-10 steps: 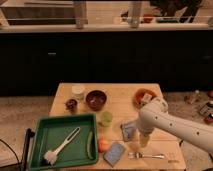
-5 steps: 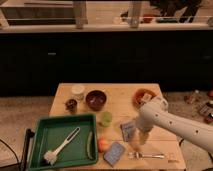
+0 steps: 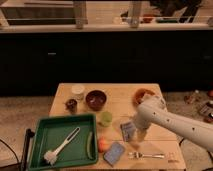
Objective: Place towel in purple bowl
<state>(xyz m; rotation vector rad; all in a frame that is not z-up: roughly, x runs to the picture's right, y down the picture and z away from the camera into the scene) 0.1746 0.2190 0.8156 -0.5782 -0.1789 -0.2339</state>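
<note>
The purple bowl (image 3: 96, 99) stands on the wooden table (image 3: 120, 92), left of centre towards the back. The towel (image 3: 128, 129), a small grey-blue folded cloth, lies on the table in front and to the right of the bowl. My white arm comes in from the right, and my gripper (image 3: 137, 135) hangs down at the towel's right edge, close to the table top.
A green tray (image 3: 37, 150) with a white brush (image 3: 62, 148) fills the front left. A green cup (image 3: 105, 118), an orange fruit (image 3: 102, 144), a blue sponge (image 3: 114, 153), a fork (image 3: 148, 155), a red bowl (image 3: 141, 94), a white cup (image 3: 77, 91) and a small dark cup (image 3: 71, 104) stand around.
My arm has edged slightly left towards the towel. The towel and the other things have not moved.
</note>
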